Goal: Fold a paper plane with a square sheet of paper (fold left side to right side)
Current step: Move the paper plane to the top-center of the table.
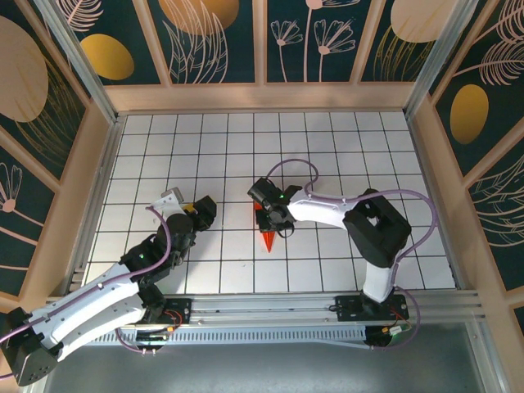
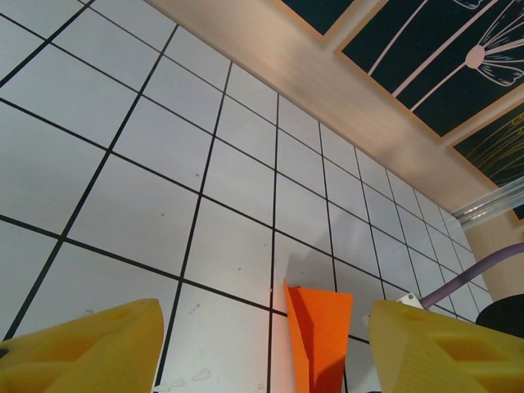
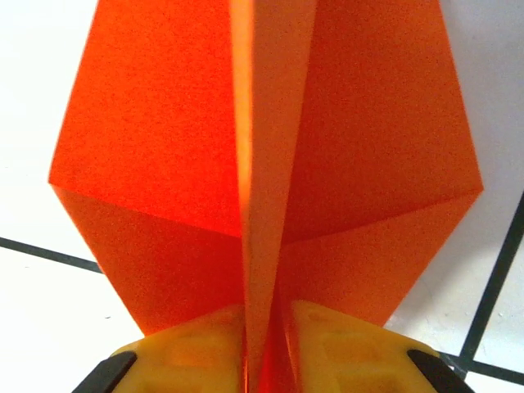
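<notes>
A white gridded tabletop (image 1: 327, 147) sits inside a wooden-framed enclosure whose walls carry dark teal panels (image 1: 217, 41) with pale botanical drawings. Near the middle of the grid lies the paper plane (image 1: 268, 237), a narrow orange dart with its nose pointing toward the arm bases. The right claw (image 3: 266, 344) is taking hold of it from the tail end, jaws still closing around the upright central keel (image 3: 262, 246), while the two wings (image 3: 155, 139) spread flat to either side. The left claw (image 2: 264, 327) hovers well to the left with its jaws standing wide and nothing between them, the plane lying just ahead of it on the grid. The paper looks feather-light and thin; the creases probably lend the keel some stiffness, but the wings would likely bend or spring open under any sideways push. A hard pinch risks crumpling it, and its smooth surface may slide on the tabletop. The layered keel seems the safest place to grip, the single-layer wing edges the weakest.
</notes>
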Action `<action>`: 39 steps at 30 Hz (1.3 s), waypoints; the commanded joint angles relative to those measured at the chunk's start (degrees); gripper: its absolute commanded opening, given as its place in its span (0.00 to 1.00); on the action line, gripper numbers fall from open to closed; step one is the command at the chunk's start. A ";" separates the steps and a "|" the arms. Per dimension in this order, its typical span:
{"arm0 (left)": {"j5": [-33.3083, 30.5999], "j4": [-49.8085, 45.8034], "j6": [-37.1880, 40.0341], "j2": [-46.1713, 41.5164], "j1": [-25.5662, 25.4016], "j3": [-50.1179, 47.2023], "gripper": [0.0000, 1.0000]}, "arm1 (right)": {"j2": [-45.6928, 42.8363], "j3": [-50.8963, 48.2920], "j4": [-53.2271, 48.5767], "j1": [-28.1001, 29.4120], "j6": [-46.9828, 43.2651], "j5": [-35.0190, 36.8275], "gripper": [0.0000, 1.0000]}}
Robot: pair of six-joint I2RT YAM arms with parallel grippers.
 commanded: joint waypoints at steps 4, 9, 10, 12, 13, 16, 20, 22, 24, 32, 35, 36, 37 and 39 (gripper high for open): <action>-0.80 -0.18 0.38 -0.27 0.14 -0.08 0.67 | 2.03 1.70 -1.91 0.57 1.13 3.07 0.16; -0.90 -0.27 0.32 -0.37 0.09 -0.01 0.67 | 3.33 1.45 -1.29 0.66 1.65 2.81 0.16; -0.89 -0.27 0.35 -0.33 0.17 -0.02 0.67 | 3.45 1.35 -0.88 0.74 1.73 2.53 0.16; -0.89 -0.40 0.38 -0.45 0.09 -0.08 0.67 | 3.46 1.34 -0.42 0.75 1.80 2.06 0.15; -0.89 -0.52 0.35 -0.50 0.11 -0.08 0.67 | 3.41 1.42 -0.38 0.74 1.82 2.14 0.13; -0.89 -0.97 0.52 -0.74 0.15 0.02 0.68 | 2.65 2.51 -1.92 0.21 1.73 3.69 0.07; -1.11 -1.63 0.74 -1.50 0.19 -0.03 0.68 | 1.34 5.06 -4.02 -2.93 0.96 4.47 0.00; -0.83 -1.63 0.90 -1.75 0.08 -0.32 0.68 | 1.91 7.98 -5.89 -4.99 0.23 5.42 0.00; -0.38 -1.76 0.79 -2.04 0.13 -0.65 0.68 | 3.70 12.07 -8.74 -7.35 -0.82 6.94 0.00; 2.48 -1.85 1.01 -1.99 0.20 -1.09 0.70 | 14.45 30.42 -15.28 -15.84 -4.35 9.92 0.00; 3.15 -1.85 1.32 -1.91 0.15 -1.01 0.70 | 18.91 36.42 -16.44 -17.03 -6.24 9.79 0.00; 3.40 -1.85 1.34 -1.79 0.12 -0.98 0.71 | 20.54 38.49 -17.01 -17.25 -7.21 9.55 0.00; 3.53 -1.85 1.29 -1.72 0.16 -1.03 0.71 | 22.06 40.22 -17.68 -17.52 -7.95 9.44 0.00; 3.84 -1.85 1.30 -1.64 0.16 -1.04 0.71 | 24.26 42.52 -17.99 -17.90 -9.29 9.19 0.00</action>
